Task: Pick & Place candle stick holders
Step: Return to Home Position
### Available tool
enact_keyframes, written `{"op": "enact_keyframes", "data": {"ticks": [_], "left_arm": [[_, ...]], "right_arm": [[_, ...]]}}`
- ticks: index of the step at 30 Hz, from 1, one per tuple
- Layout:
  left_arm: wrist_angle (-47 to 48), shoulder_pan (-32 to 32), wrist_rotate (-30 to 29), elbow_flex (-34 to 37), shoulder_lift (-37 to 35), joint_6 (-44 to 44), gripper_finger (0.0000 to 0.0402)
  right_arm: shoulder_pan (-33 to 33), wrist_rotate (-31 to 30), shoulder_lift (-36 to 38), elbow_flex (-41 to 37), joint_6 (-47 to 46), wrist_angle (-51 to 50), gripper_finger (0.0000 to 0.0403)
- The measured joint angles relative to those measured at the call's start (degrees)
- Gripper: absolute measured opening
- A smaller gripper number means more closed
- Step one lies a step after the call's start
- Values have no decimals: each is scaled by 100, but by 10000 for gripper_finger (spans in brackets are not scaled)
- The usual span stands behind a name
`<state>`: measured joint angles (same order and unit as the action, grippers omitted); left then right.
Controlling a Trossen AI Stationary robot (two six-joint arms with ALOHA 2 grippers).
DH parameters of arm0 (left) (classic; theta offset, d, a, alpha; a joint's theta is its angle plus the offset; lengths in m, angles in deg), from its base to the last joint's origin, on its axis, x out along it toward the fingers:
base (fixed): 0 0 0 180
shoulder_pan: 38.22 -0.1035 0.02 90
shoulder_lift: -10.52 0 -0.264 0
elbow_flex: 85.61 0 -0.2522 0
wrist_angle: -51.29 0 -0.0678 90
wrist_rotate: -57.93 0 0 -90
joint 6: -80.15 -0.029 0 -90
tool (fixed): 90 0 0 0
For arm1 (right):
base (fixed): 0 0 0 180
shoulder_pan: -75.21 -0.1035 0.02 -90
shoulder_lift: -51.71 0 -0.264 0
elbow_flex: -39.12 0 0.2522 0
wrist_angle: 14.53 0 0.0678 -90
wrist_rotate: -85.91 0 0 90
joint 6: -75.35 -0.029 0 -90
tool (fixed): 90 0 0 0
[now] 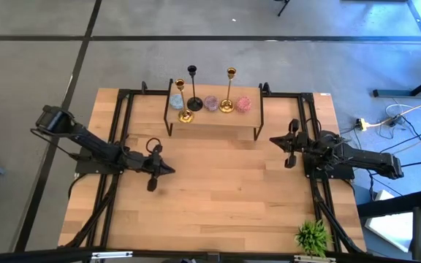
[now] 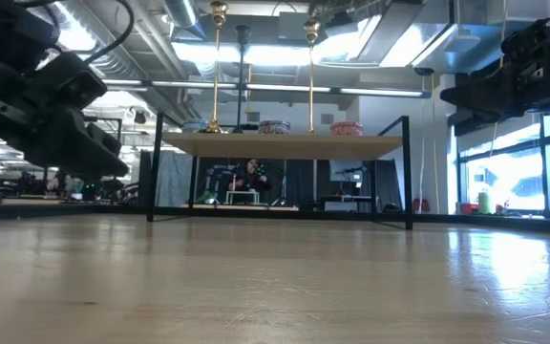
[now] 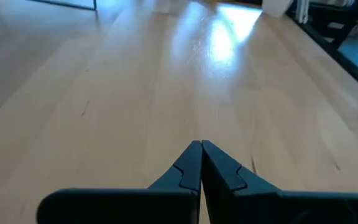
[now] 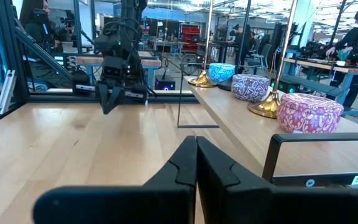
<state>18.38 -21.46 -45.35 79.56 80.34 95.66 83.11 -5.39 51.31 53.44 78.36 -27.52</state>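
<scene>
Judging placing done: gold candle stick holder [image 1: 183, 101], black candle stick holder [image 1: 194, 88] and second gold candle stick holder [image 1: 229, 91] stand upright on the shelf [image 1: 218, 121] | left gripper [image 1: 169, 170] over the table [image 1: 218, 193], jaws pressed together, empty | right gripper [image 1: 273, 139] beside the shelf, same | you only need homing.

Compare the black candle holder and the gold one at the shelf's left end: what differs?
Finish: the black candle holder is dark, the left gold candle holder shiny.
Place: the gold one stands near the shelf's front edge, the black one farther back, between the blue candle and purple candle.
Shared: both stand upright on the shelf, each with a thin stem and round base, ungripped.
</scene>
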Motion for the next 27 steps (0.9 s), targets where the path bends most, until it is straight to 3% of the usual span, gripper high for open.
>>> {"op": "enact_keyframes", "data": {"ticks": [13, 27], "left_arm": [[1654, 348, -847, 63, -1955, -514, 1], [3066, 339, -1177, 63, -3606, -849, 1]], "right_arm": [[-2, -3, 0, 0, 0, 0, 5], [-2, -3, 0, 0, 0, 0, 5]]}}
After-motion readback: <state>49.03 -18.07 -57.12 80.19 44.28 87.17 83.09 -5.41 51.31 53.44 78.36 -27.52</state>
